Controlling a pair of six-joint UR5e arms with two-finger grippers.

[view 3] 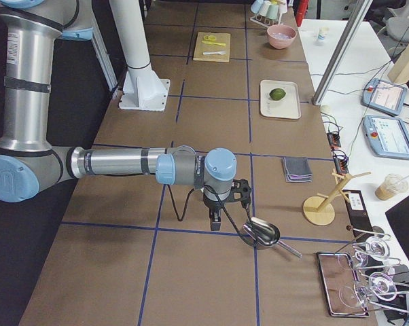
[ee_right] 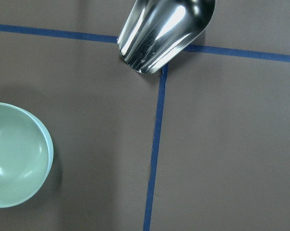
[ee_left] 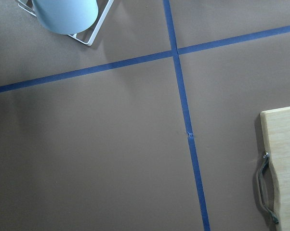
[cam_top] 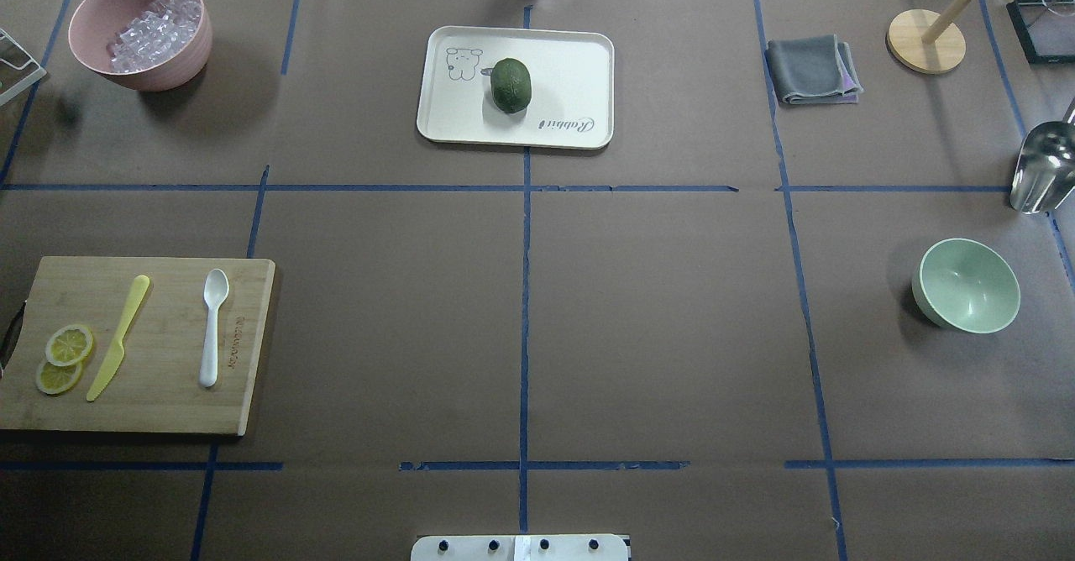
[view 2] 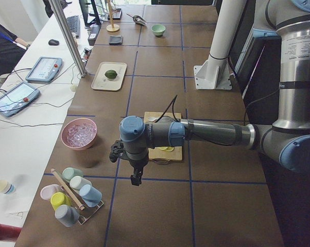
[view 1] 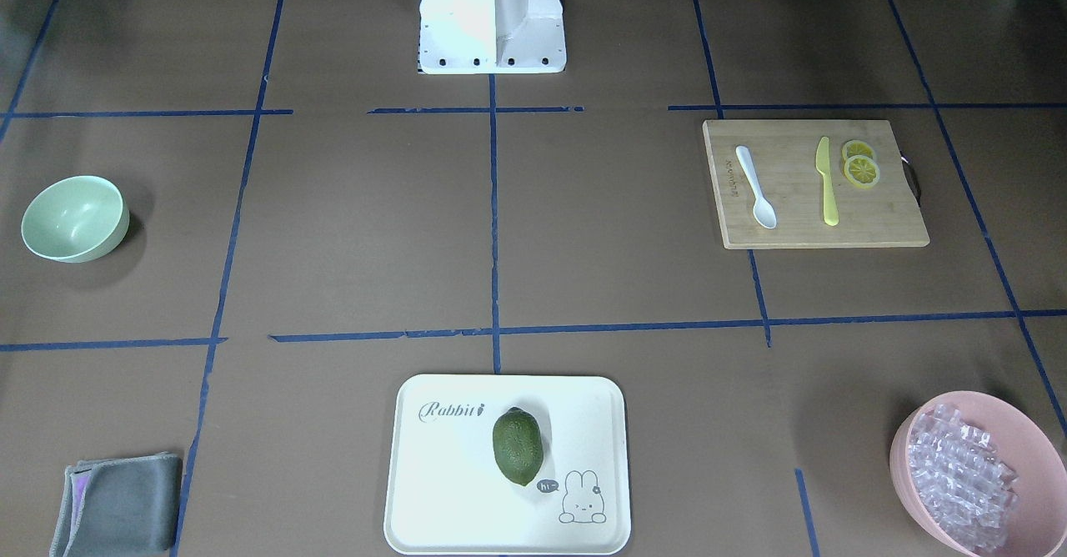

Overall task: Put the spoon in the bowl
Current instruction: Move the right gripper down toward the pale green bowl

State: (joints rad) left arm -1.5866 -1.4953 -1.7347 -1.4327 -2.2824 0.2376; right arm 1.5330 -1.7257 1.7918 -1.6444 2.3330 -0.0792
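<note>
The white spoon (cam_top: 212, 326) lies on a wooden cutting board (cam_top: 159, 401) at the table's left, scoop pointing away from the robot; it also shows in the front view (view 1: 755, 186). The mint-green bowl (cam_top: 966, 285) stands upright and empty at the table's right, and shows in the right wrist view (ee_right: 15, 161). The left gripper (view 2: 137, 179) hangs above the table beyond the board's left end. The right gripper (view 3: 215, 223) hangs near a metal scoop. Both show only in side views, so I cannot tell whether they are open or shut.
A yellow knife (cam_top: 117, 337) and lemon slices (cam_top: 63, 358) share the board. A pink bowl of ice cubes (cam_top: 138, 28), a tray (cam_top: 579, 57) with a green fruit, a grey cloth (cam_top: 810, 70), a metal scoop (cam_top: 1041, 166) and a cup rack (view 2: 72, 193) stand around.
</note>
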